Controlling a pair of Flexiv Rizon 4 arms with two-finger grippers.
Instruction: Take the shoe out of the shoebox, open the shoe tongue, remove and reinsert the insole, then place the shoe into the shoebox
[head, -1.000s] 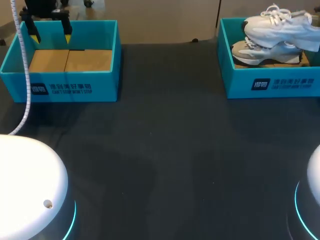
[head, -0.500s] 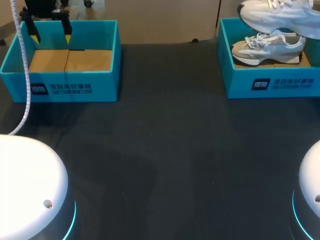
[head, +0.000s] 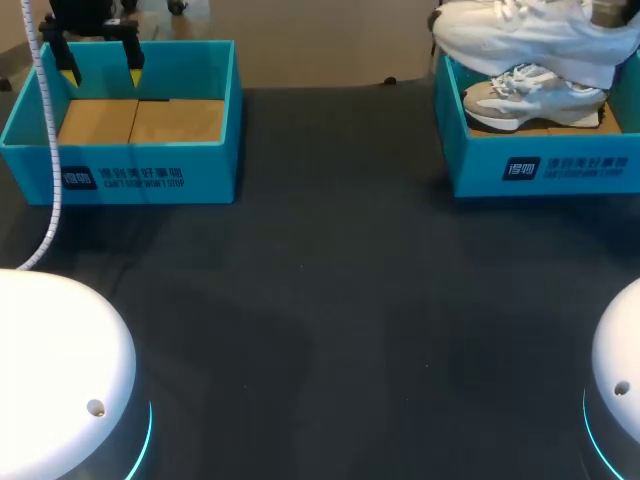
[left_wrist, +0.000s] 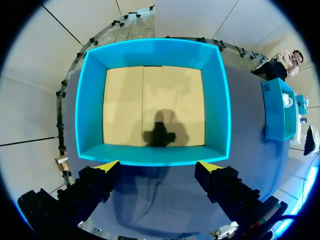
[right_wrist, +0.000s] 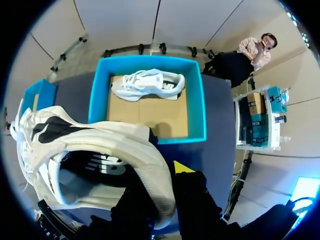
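Looking down from the head view, we see the lifted shoe (head: 530, 35) up in the air over the right shoebox (head: 545, 168). The second shoe (head: 530, 98) lies on the cardboard floor inside that box. Across the dark table (head: 330, 300), the left gripper (head: 102, 70) hovers over the far side of the left shoebox (head: 130, 175), its yellow tips well apart and holding nothing.

Over to the left wrist view: the left gripper (left_wrist: 159, 167) has its fingers spread wide, one tip near each end of the left shoebox's (left_wrist: 155, 156) nearest wall. The gripper's shadow falls on the tan cardboard floor ahead. The right shoebox (left_wrist: 276, 112) sits well apart, off to one side.

Now the right wrist view: the right gripper (right_wrist: 165, 172) is pinching the lifted shoe (right_wrist: 95, 145) by the edge of its opening. One yellow tip shows against the outside wall, while the other finger reaches into the shoe's opening. The shoe's dark inside faces the camera. Ahead of it, the second shoe (right_wrist: 147, 85) lies along the far wall of the right shoebox (right_wrist: 197, 100).
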